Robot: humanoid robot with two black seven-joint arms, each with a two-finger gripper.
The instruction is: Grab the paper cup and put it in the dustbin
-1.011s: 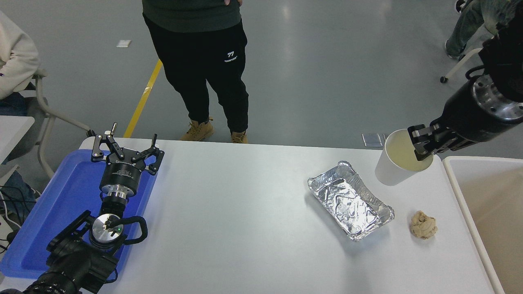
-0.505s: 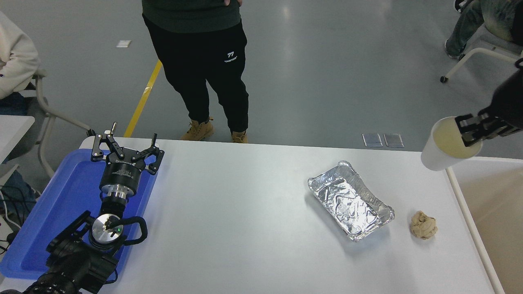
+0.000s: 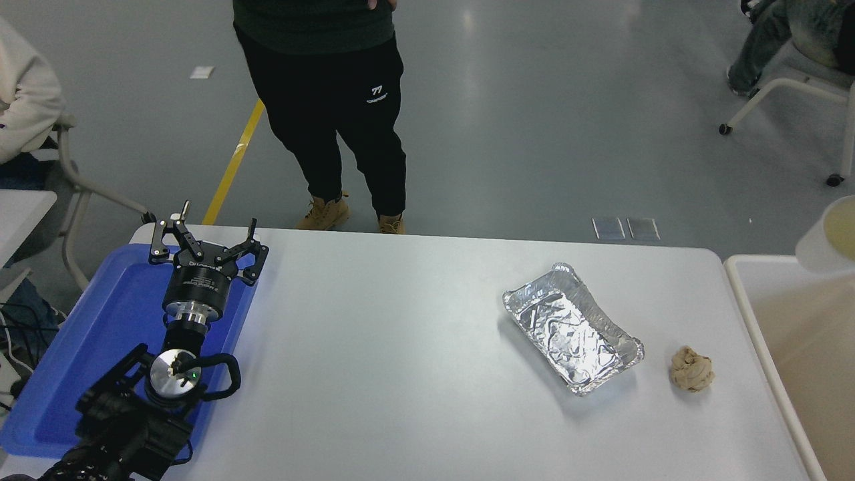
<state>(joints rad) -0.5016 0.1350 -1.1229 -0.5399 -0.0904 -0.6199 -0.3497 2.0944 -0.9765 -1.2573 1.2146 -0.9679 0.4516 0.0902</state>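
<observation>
Now cup (image 3: 830, 242) hangs above bin (image 3: 740, 302) far rim, right pincer off-frame, grip unknowable; early release risks rim bounce onto worktop (image 3: 414, 347).

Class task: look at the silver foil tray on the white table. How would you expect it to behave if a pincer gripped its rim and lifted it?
The foil tray looks thin and already crinkled, so it would probably bend or dent under a squeeze. It appears empty, so likely very light and easy to push across the table. Its flat, wide base suggests it would slide rather than roll or tip.
</observation>
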